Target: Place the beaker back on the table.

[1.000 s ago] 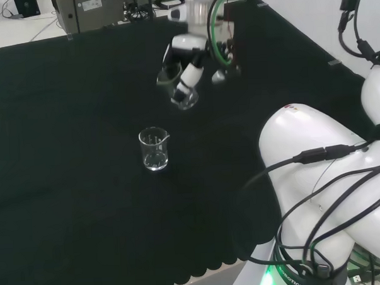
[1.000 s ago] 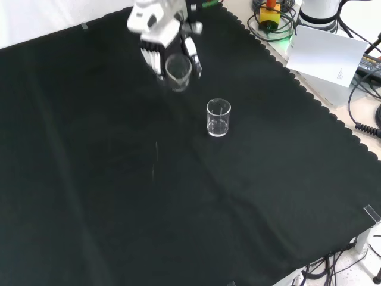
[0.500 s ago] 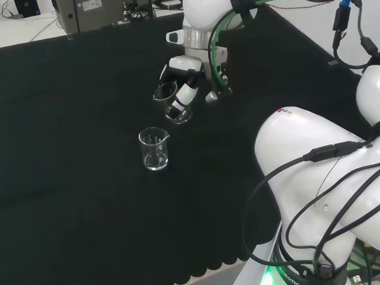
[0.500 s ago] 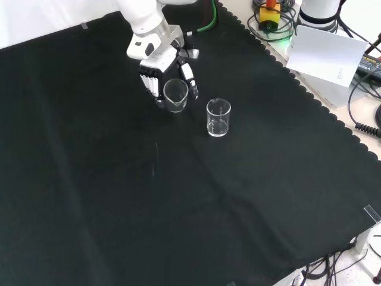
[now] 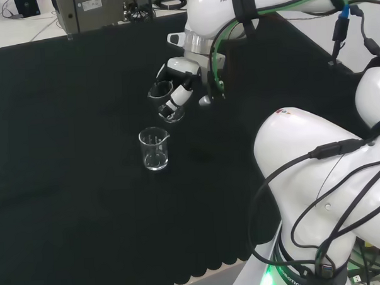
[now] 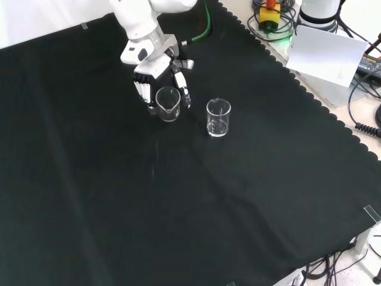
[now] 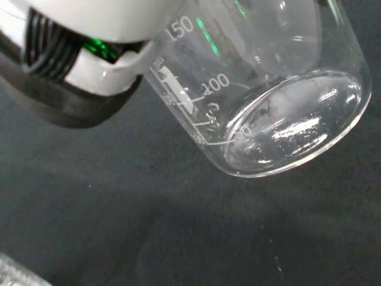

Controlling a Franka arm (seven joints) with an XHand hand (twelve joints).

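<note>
Front view, upper centre-left of the frame: the hand [image 6: 156, 71] has its fingers curled round a clear glass beaker [image 6: 168, 104], upright and low over the black cloth [image 6: 178, 208]. A second beaker [image 6: 218, 118] stands on the cloth just right of it.

Bench w/ black cloth [image 6: 178, 226], scalloped hem along one edge. White card [image 6: 326, 55] just beyond hem, front view; cables [image 6: 363, 101] beside card. Grey equipment box [image 5: 89, 11] past cloth's far edge, head view.
</note>
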